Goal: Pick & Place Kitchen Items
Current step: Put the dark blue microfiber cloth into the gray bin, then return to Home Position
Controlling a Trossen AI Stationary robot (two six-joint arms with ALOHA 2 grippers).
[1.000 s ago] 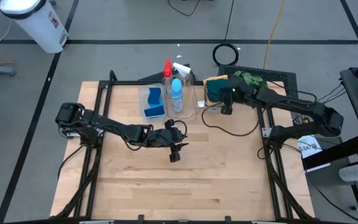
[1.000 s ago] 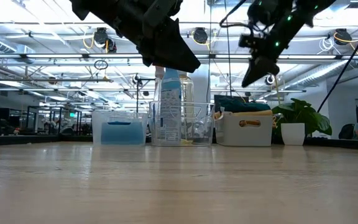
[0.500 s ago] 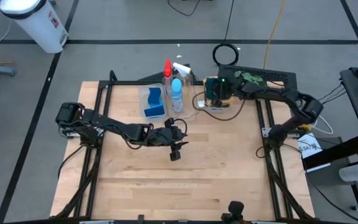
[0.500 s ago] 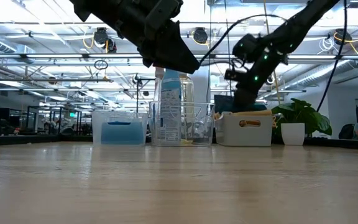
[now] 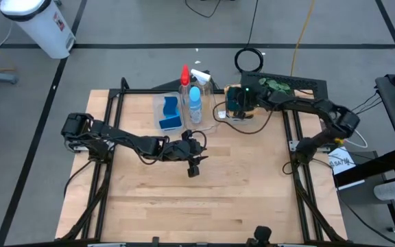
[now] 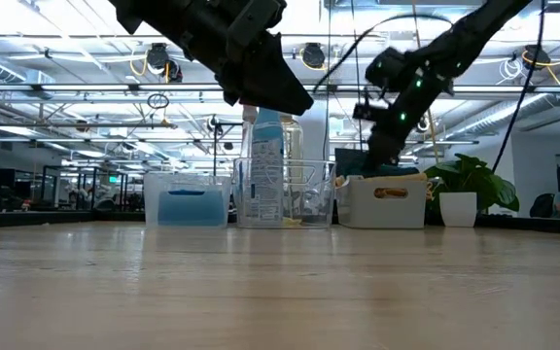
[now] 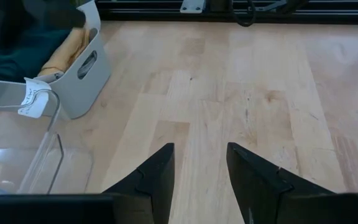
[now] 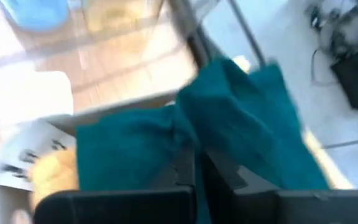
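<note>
The dark-green cloth (image 8: 241,118) lies bunched in the white bin (image 6: 387,204) at the table's (image 5: 204,185) far edge, beside an orange cloth (image 8: 55,171). The right gripper (image 8: 197,165) is down in that bin, its fingers pinched together on a fold of the dark-green cloth. Left of the white bin, a clear bin (image 5: 208,110) holds spray bottles (image 5: 194,103), and next to it another clear bin holds a blue sponge (image 5: 169,113). The left gripper (image 7: 201,165) hovers over bare table nearer the middle, fingers partly apart, holding nothing.
</note>
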